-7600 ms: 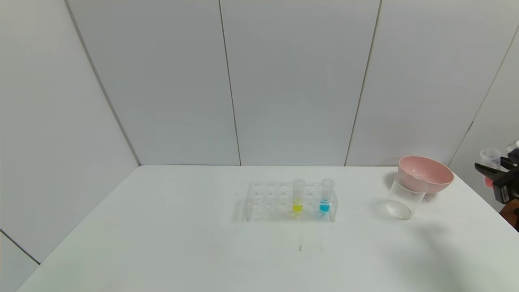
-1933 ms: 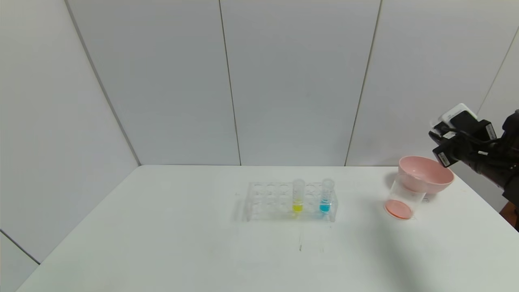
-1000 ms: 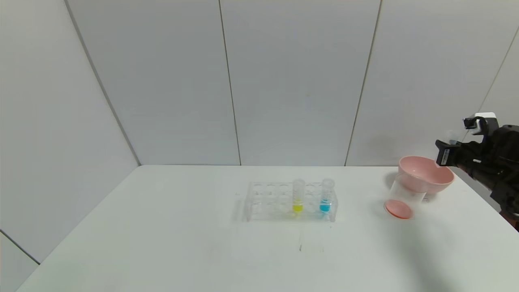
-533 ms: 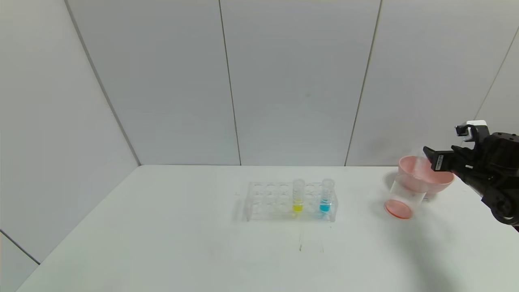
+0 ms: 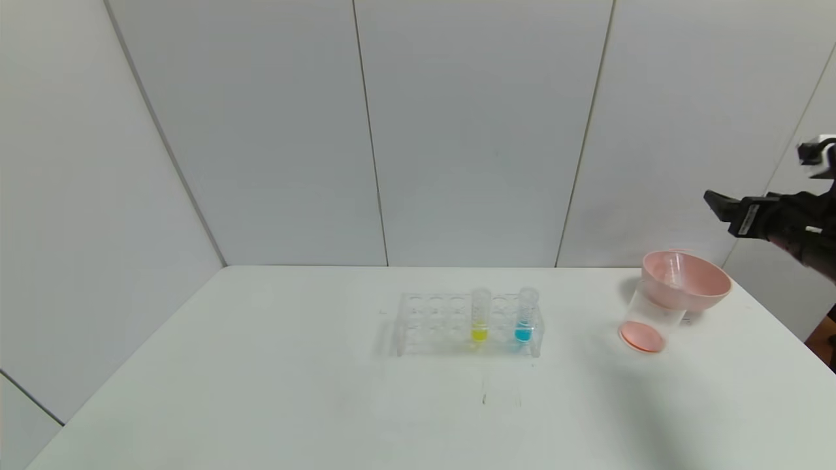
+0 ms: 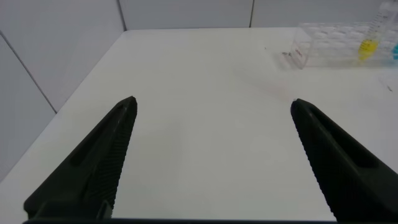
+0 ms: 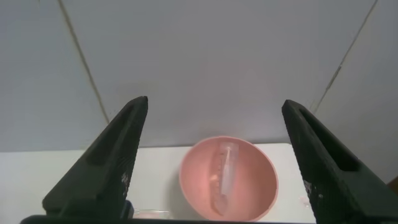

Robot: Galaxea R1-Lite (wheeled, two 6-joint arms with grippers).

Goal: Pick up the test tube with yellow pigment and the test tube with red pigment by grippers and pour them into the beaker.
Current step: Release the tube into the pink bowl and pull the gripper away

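Observation:
The test tube with yellow pigment [image 5: 480, 316] stands upright in the clear rack [image 5: 431, 323], beside a blue-liquid tube [image 5: 524, 316]; it also shows in the left wrist view [image 6: 371, 38]. The red pigment tube [image 7: 226, 175], nearly empty, lies inside the pink bowl [image 7: 261, 163]. The beaker [image 5: 650, 316] holds orange-red liquid at its bottom and stands against the bowl [image 5: 712, 287]. My right gripper [image 5: 718, 199] is open and empty, raised above and right of the bowl. My left gripper [image 6: 213, 106] is open and empty over the table's left part, far from the rack.
The white table [image 5: 326, 391] has walls close behind and at the left. Its right edge runs just beyond the bowl. The rack [image 6: 329, 45] has several vacant holes.
The red liquid went into the beaker. My right gripper lowered the emptied tube into the pink bowl, let go of it, and rose up and to the right, open.

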